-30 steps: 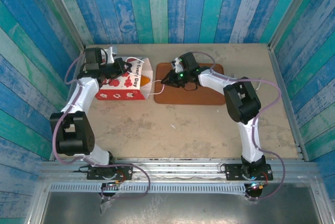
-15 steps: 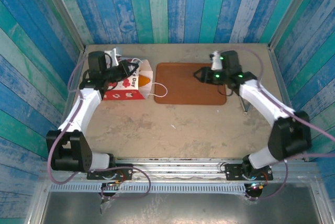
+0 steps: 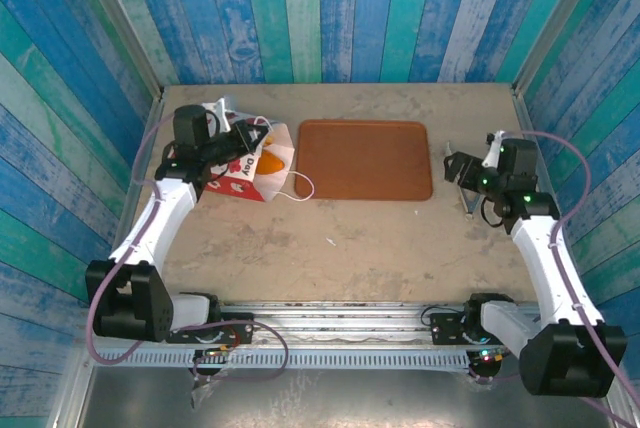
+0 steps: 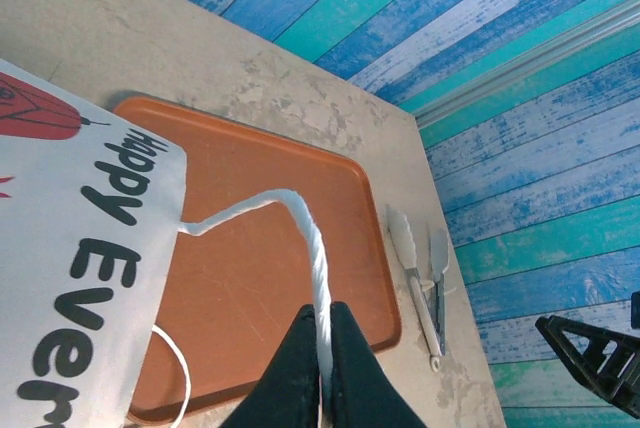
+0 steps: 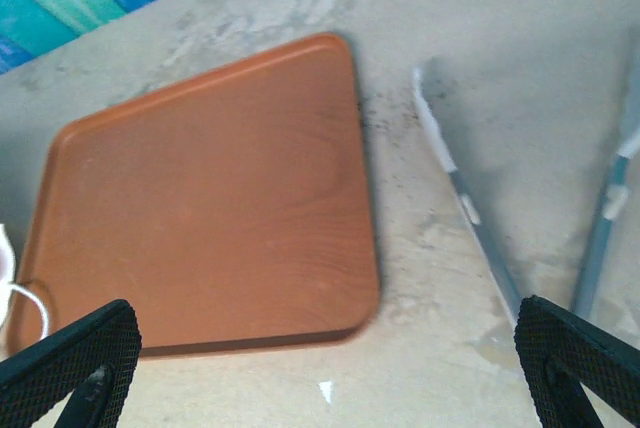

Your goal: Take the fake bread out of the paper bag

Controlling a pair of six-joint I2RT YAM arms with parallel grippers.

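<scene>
We see one paper bag (image 3: 238, 174), one brown tray (image 5: 210, 208) and one pair of tongs (image 4: 420, 270). Our left gripper (image 4: 322, 348) pinches one loop handle (image 4: 303, 216), and our right gripper (image 5: 325, 363) gapes wide.

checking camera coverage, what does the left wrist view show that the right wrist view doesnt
Left wrist, not right wrist: the paper bag with black lettering, and the left claw shut on its white loop handle.

Right wrist, not left wrist: a small white scrap on the table near the tray's edge, between the fingers of the open right claw.

Both: the brown tray and the tongs lying on the table beside it.
</scene>
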